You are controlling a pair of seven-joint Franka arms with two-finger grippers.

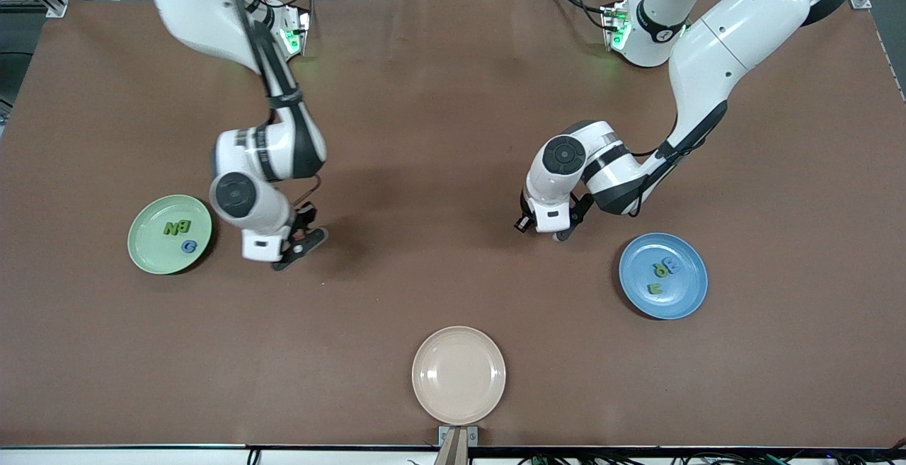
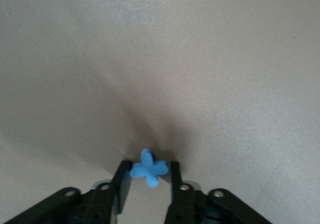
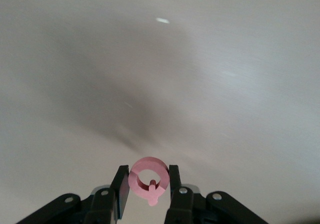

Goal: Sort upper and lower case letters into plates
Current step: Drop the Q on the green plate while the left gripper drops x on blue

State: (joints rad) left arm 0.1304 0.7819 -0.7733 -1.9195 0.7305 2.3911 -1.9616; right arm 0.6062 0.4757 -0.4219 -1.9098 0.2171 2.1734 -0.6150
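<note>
Hidden: front view hides both held letters
Left gripper (image 2: 148, 176): clamped on blue letter (image 2: 148, 168), over bare table (image 1: 439, 168) near blue plate (image 1: 690, 291)
Right gripper (image 3: 148, 184): clamped on pink Q (image 3: 148, 179), beside green plate (image 1: 145, 238)
Green and blue plates: three letters each
Beige plate (image 1: 459, 375): nearest the camera

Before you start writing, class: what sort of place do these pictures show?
Probably a robotics lab bench: two Franka arms, the left gripper and right gripper each holding a toy letter, over a brown table with plates.
</note>
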